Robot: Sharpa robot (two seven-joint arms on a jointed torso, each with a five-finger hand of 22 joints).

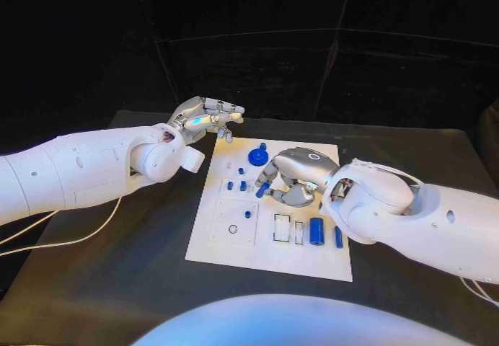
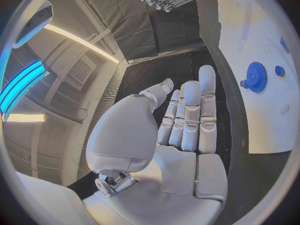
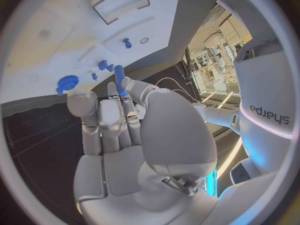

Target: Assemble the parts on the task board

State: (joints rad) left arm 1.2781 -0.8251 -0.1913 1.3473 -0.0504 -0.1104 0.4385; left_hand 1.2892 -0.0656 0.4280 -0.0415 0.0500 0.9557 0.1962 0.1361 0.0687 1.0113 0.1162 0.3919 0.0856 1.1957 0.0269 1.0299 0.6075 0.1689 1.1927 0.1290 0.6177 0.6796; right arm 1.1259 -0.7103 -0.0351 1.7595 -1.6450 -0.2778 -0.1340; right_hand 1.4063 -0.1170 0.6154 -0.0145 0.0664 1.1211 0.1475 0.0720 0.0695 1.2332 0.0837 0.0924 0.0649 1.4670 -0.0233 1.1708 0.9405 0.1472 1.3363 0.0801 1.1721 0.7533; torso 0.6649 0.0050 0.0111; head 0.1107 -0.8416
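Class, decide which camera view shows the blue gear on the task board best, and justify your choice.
The left wrist view: the blue gear shows unobstructed, teeth distinct, on the task board. The head view shows it small beside the right hand; the right wrist view shows it small and less distinct.

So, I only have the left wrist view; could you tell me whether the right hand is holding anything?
Observer: Yes, the right hand pinches a blue peg at its fingertips.
Operator: Thank you. Where is it?
Observer: Over the middle of the board, just on the near side of the gear.
Operator: Do any parts lie loose?
Observer: A thick cylinder and a thin rod lie side by side near the board's right edge.
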